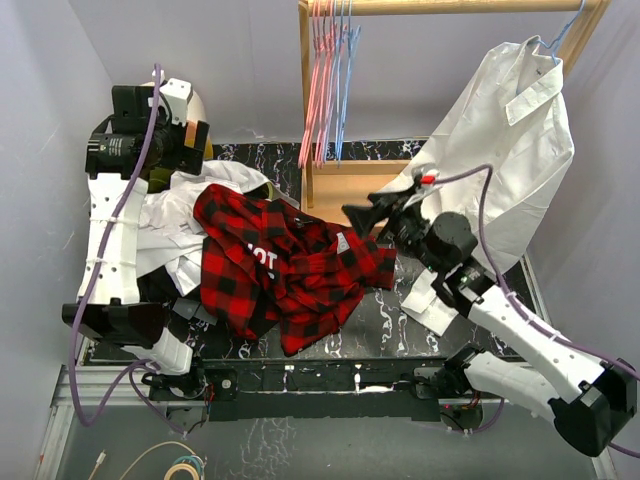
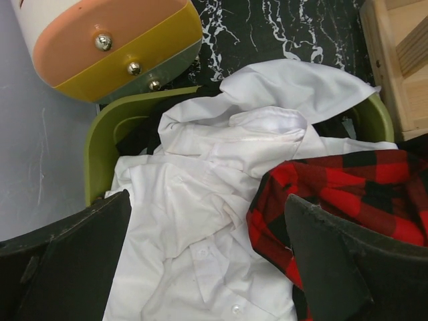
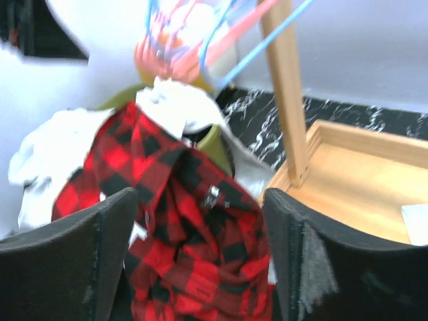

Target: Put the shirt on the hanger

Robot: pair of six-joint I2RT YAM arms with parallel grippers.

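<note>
The red-and-black check shirt (image 1: 285,265) lies crumpled in the middle of the table, partly over a pile of white garments (image 1: 170,215). It also shows in the left wrist view (image 2: 348,180) and the right wrist view (image 3: 194,227). My left gripper (image 2: 207,267) is open and empty above the white garments, with the shirt's edge by its right finger. My right gripper (image 1: 365,215) is open and empty just right of the shirt, and the shirt fills the gap between its fingers in the right wrist view (image 3: 200,254). Light-blue hangers (image 1: 345,85) hang on the rail, blurred in the right wrist view (image 3: 267,43).
Pink-red hangers (image 1: 318,90) hang beside the blue ones on a wooden rack (image 1: 352,185). A large white collared shirt (image 1: 510,140) hangs at the right. The white garments sit in a green basket (image 2: 107,134). An orange-and-yellow container (image 2: 114,47) stands at the back left.
</note>
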